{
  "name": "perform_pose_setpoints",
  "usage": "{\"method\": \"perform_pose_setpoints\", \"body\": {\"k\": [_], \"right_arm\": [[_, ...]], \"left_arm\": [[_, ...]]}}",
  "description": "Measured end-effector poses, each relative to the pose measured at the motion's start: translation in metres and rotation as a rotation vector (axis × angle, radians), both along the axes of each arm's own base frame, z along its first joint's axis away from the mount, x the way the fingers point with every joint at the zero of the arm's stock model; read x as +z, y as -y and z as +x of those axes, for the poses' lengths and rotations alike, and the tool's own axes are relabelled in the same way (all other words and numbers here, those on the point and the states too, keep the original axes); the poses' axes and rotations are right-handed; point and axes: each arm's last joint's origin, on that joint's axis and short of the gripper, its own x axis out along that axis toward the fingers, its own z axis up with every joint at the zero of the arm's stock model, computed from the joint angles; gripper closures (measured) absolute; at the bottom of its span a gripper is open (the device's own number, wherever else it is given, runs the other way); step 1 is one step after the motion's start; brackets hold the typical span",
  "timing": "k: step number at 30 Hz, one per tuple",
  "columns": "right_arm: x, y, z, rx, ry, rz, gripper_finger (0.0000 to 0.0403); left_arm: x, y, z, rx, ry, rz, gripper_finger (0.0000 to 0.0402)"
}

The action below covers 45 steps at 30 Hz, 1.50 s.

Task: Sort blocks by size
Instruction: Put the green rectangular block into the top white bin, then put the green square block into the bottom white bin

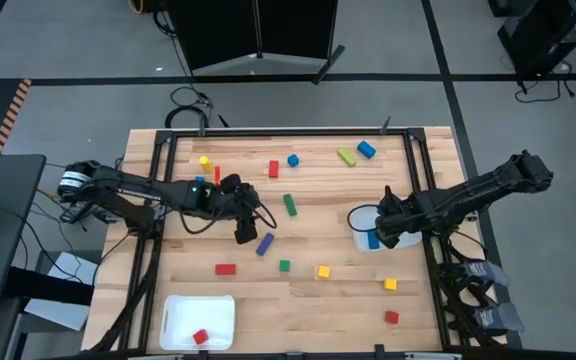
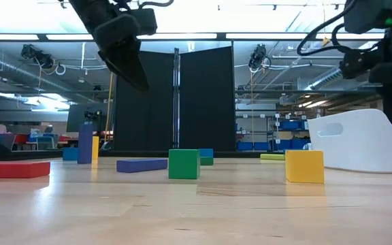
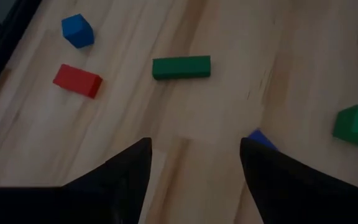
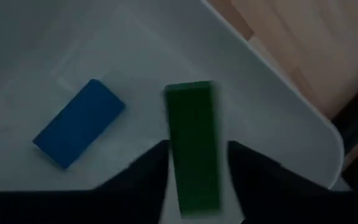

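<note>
Blocks lie scattered on the wooden table. My left gripper (image 1: 246,235) (image 3: 194,146) hangs open above the table's middle, beside a purple-blue bar (image 1: 265,243) whose end (image 3: 263,138) shows by one finger. Beyond it lie a green bar (image 3: 181,67), a red block (image 3: 78,81) and a blue block (image 3: 78,31). My right gripper (image 1: 383,238) (image 4: 194,152) points down over the white tray (image 1: 353,215) at the right. A dark green bar (image 4: 192,143) stands between its parted fingers, above a blue bar (image 4: 79,121) lying flat in the tray. My right gripper has the green bar lengthwise between its fingers, which point down from above. A light gap shows between the bar's side (image 4: 216,155) and one finger (image 4: 247,168). Whether the other finger touches the bar I cannot tell. The bar is over the tray floor.
A second white tray (image 1: 173,318) at the near left holds a red cube (image 1: 200,337). Loose blocks: green cube (image 1: 284,266), yellow cubes (image 1: 323,271) (image 1: 390,284), red cube (image 1: 392,317), red bar (image 1: 226,268), blue cylinder (image 1: 366,150), lime bar (image 1: 346,156).
</note>
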Motion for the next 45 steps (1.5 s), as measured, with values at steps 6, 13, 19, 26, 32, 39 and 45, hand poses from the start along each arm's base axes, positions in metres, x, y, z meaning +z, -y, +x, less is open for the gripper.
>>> {"method": "perform_pose_setpoints", "body": {"k": [6,13,19,26,32,39,45], "right_arm": [[0.007,0.001,0.002,0.142,0.061,-0.024,0.0081],[0.046,0.002,0.006,0.391,0.395,-0.136,0.0043],[0.073,0.005,0.004,0.518,0.66,-0.209,0.0058],[0.074,0.005,0.002,0.545,0.668,-0.189,0.0076],[0.073,0.004,0.004,0.548,0.666,-0.164,0.0086],[0.07,0.002,0.01,0.547,0.655,-0.152,0.0096],[0.067,-0.001,0.019,0.569,0.654,-0.146,0.01]], "left_arm": [[-0.002,0.001,0.002,0.047,0.013,-0.036,0.015],[-0.004,0.007,0.018,-0.041,0.096,-0.003,0.0149],[-0.023,0.017,0.042,-0.168,0.108,0.062,0.0148],[-0.036,0.035,0.062,-0.313,0.064,0.001,0.0148],[-0.044,0.056,0.065,-0.407,0.04,-0.062,0.0148],[-0.062,0.087,0.067,-0.442,0.032,-0.088,0.012],[-0.078,0.1,0.069,-0.41,0.019,-0.072,0.0097]]}}
